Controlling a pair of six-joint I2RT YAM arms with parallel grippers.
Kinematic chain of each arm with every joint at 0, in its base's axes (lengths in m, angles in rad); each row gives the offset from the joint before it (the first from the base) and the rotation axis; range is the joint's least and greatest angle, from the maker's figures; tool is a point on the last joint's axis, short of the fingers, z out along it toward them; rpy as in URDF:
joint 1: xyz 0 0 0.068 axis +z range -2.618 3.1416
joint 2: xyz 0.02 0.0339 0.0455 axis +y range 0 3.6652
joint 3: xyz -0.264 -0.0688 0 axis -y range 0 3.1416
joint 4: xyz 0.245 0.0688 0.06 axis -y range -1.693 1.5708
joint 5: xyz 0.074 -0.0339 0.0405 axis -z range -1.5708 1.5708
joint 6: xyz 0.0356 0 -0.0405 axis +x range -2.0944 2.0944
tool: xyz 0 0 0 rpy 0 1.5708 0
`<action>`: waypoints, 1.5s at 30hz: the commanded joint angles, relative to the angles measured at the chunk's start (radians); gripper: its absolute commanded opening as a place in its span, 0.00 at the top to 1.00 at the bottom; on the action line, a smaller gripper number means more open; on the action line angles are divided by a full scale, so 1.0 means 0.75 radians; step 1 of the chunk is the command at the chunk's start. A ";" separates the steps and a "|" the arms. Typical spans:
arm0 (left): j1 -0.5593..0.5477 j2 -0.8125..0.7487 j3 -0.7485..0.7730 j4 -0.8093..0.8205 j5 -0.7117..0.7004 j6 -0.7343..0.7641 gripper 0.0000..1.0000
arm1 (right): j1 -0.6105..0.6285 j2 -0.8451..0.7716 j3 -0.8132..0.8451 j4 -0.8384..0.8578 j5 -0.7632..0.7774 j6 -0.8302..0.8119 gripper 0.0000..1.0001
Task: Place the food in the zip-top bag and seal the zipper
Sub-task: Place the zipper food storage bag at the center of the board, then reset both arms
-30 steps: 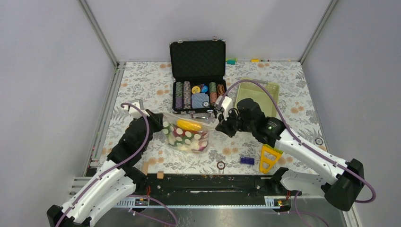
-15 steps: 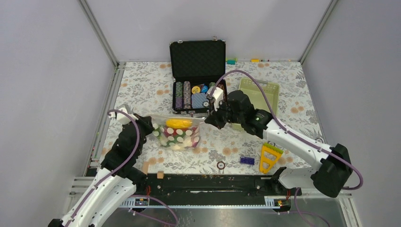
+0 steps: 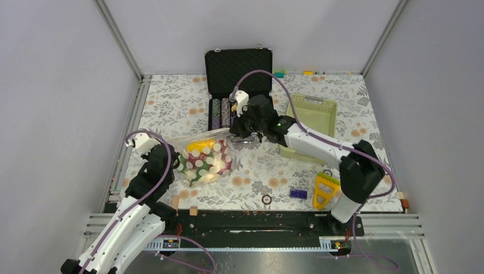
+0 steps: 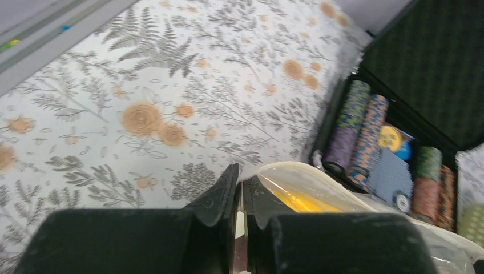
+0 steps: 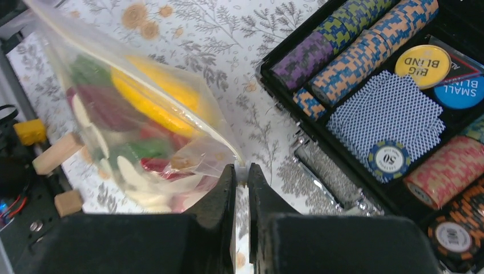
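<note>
Plastic on that zip-top bag looks floppy and slick, so you want the mouth edge. Your left tool and right tool are both clamped on its corners.

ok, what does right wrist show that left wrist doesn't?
Right wrist only: right gripper pinching a corner of the zip-top bag, red and green food inside, wooden blocks. Left wrist only: left gripper pinching the bag's edge, the open case lid. Both: the bag, the yellow food piece, poker chips, floral cloth.
</note>
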 commanded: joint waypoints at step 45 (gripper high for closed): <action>0.147 0.244 0.255 0.274 1.091 0.320 0.01 | -0.468 -1.566 -0.960 -0.496 1.241 0.676 0.00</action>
